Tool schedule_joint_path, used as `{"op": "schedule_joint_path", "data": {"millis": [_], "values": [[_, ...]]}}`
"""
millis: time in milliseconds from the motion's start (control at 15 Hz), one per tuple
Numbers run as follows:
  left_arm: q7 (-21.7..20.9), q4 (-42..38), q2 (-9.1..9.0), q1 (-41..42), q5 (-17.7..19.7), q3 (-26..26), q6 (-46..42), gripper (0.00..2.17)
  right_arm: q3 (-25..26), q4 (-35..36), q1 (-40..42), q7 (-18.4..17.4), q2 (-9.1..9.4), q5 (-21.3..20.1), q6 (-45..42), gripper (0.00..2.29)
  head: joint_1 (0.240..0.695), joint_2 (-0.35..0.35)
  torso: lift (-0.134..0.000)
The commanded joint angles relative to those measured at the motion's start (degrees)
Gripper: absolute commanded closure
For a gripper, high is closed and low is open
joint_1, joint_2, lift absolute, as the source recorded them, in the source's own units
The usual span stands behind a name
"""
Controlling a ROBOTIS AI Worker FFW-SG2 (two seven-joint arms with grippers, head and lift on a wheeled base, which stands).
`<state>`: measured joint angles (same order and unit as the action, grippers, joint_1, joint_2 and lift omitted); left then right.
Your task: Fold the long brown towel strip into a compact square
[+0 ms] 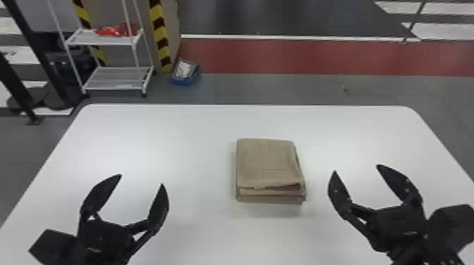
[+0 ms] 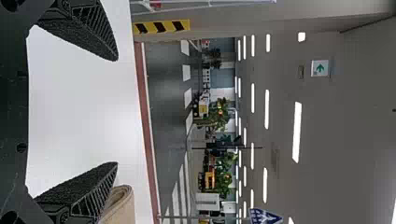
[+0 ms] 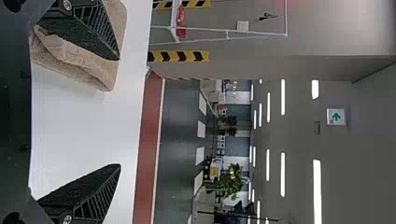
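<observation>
The brown towel [image 1: 268, 164] lies as a folded, layered block on the white table, right of the middle, its stacked edges facing the robot. To its left my left gripper [image 1: 141, 179] stands open, apart from the cloth. On the other side my right gripper [image 1: 356, 169] is open too, a short way from the towel. In the left wrist view, part of the towel [image 2: 120, 207] shows past one finger of the left gripper [image 2: 116, 112]. In the right wrist view, the towel [image 3: 77, 58] lies behind one finger of the right gripper [image 3: 120, 112], its layered side visible.
The white table [image 1: 158, 137] has rounded far corners. Beyond its far edge stand a white shelf cart [image 1: 116, 75] at the left and a small blue box [image 1: 186, 73] on the floor. Striped posts rise behind the cart.
</observation>
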<state>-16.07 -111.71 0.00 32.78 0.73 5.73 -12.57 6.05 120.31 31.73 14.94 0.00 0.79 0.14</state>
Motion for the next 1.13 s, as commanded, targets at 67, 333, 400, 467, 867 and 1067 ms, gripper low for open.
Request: {"op": "schedule_joint_path", "data": {"millis": [67, 333, 400, 467, 867, 1067], "values": [[-0.01, 0.00, -0.15, 0.00, 0.33, 0.16, -0.30, 0.09, -0.43, -0.43, -0.18, 0.00, 0.05, 0.00, 0.00, 0.07, 0.695, -0.006, -0.124], [-0.10, -0.09, -0.15, 0.09, 0.50, 0.25, -0.65, 0.09, -0.60, -0.78, -0.18, 0.00, 0.05, -0.08, -0.17, 0.07, 0.695, 0.000, -0.124], [-0.10, -0.09, -0.15, 0.18, 0.77, 0.25, -0.65, 0.09, -0.60, -1.13, -0.26, -0.09, 0.05, -0.08, -0.70, 0.07, 0.695, 0.002, -0.124], [-0.10, -0.09, -0.15, 0.26, 1.12, 0.16, -0.65, 0.09, -0.69, -1.31, -0.26, -0.09, 0.05, -0.08, -0.88, 0.07, 0.695, 0.002, -0.124], [-0.10, 0.26, -0.15, -0.18, 1.38, -0.01, -0.65, 0.09, -1.66, -1.83, -0.09, -0.09, 0.05, -0.79, -1.58, 0.07, 0.695, 0.009, -0.124], [-0.10, 0.26, -0.15, 0.00, 2.08, 0.51, -0.65, 0.09, -2.01, -2.01, -0.09, -0.09, 0.05, -1.05, -1.76, 0.07, 0.695, 0.016, -0.124]]}}
